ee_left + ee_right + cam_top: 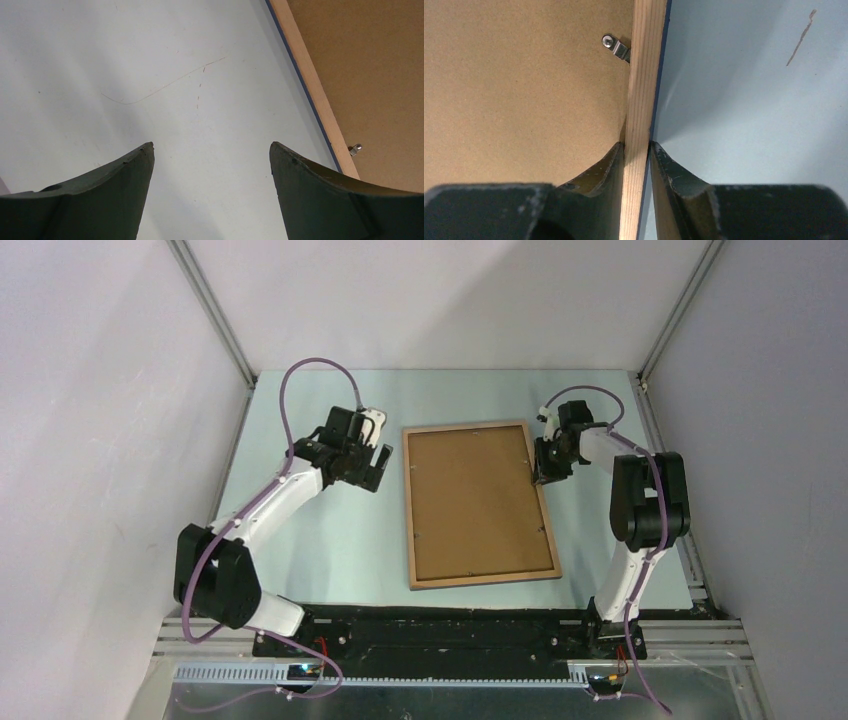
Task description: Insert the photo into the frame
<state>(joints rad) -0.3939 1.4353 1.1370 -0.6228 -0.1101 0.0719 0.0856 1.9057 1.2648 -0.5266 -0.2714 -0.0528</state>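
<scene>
The frame [485, 578] lies flat in the middle of the table, wood-brown face up, with the solid brown backing board [475, 502] inside it. The photo is not in view. My right gripper [540, 478] is shut on the frame's right rail near its middle. In the right wrist view the gripper [638, 145] pinches the pale wood rail [644, 75] from both sides. My left gripper [377, 473] is open and empty, just left of the frame's far left corner. In the left wrist view the gripper [211, 146] is over bare table, with the frame rail [315, 95] to its right.
Small metal turn clips sit on the backing board's edges, one in the right wrist view [616, 46] and one in the left wrist view [355, 148]. The pale blue table [330, 530] is walled in by white panels on the left, right and back.
</scene>
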